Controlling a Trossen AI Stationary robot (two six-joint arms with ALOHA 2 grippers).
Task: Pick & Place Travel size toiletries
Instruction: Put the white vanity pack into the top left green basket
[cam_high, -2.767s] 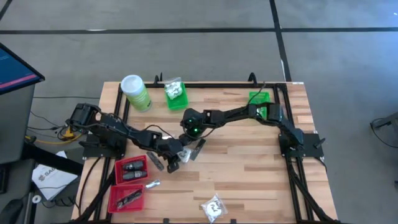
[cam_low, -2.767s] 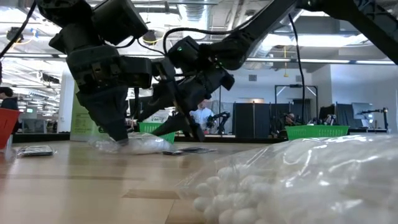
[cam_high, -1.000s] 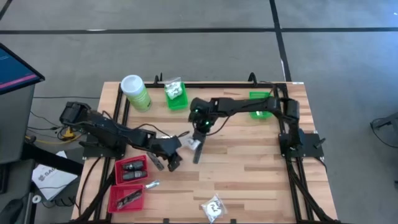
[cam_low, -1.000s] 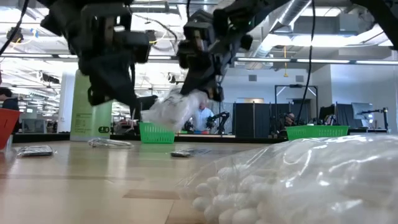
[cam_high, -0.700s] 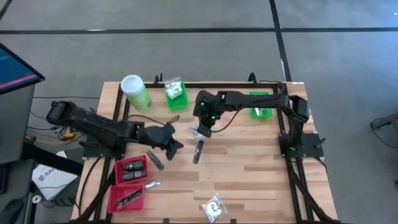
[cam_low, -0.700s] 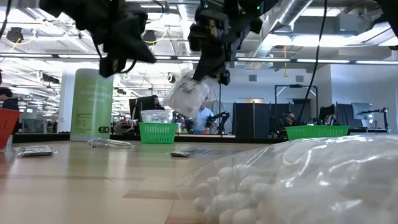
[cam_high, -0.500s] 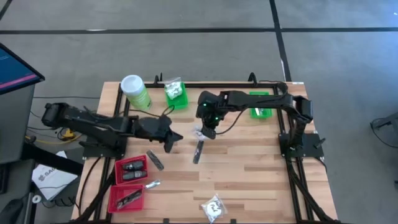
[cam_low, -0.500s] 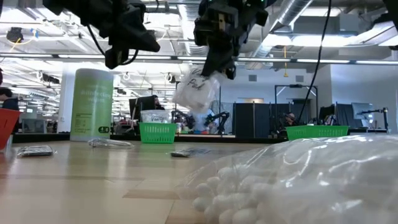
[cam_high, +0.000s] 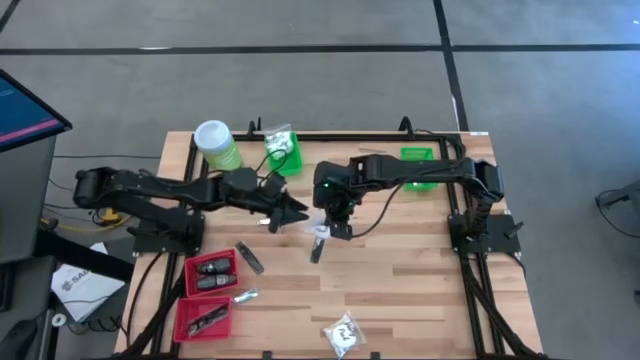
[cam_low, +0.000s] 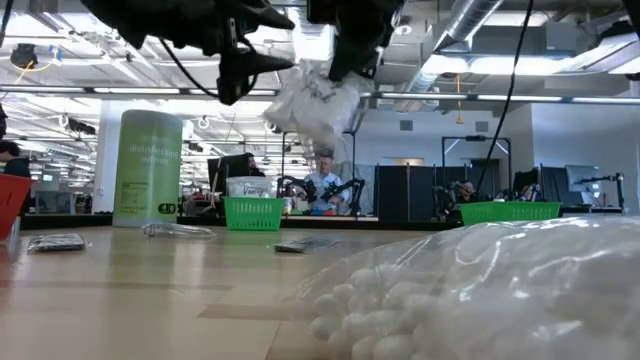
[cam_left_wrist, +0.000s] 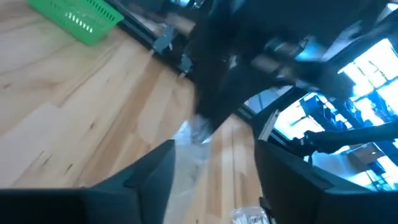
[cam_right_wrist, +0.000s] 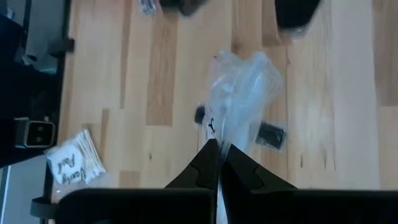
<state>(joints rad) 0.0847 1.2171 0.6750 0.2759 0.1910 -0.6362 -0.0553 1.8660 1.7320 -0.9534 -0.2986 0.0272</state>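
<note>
A clear crinkly packet (cam_right_wrist: 241, 87) of the travel size toiletries hangs in the air over the table's middle, with my right gripper (cam_right_wrist: 217, 147) shut on it. In the low view the packet (cam_low: 314, 102) is high above the wood. My left gripper (cam_high: 296, 213) stands open just left of it, level with it. In the left wrist view the packet (cam_left_wrist: 192, 134) shows beyond the gap between those open fingers (cam_left_wrist: 155, 168), apart from them. A dark grey stick (cam_high: 318, 246) lies flat on the table under the packet. My right gripper pinches the packet's gathered top edge (cam_right_wrist: 224, 133) between its two shut fingers, coming from above and slanting down. The packet hangs slack below the fingers, lifted clear of the table.
A tall green canister (cam_high: 218, 148) and a green basket (cam_high: 283, 151) stand at the far left, another green basket (cam_high: 418, 166) at the far right. Two red baskets (cam_high: 206, 292) sit near left. A stick (cam_high: 249, 258), a sachet (cam_high: 245, 296) and a white printed packet (cam_high: 343, 333) lie loose.
My right gripper has risen with the packet, which now hangs higher above the table. My left gripper has moved up and toward the table's far edge and right, toward the packet, has tipped closer to level, and has opened.
</note>
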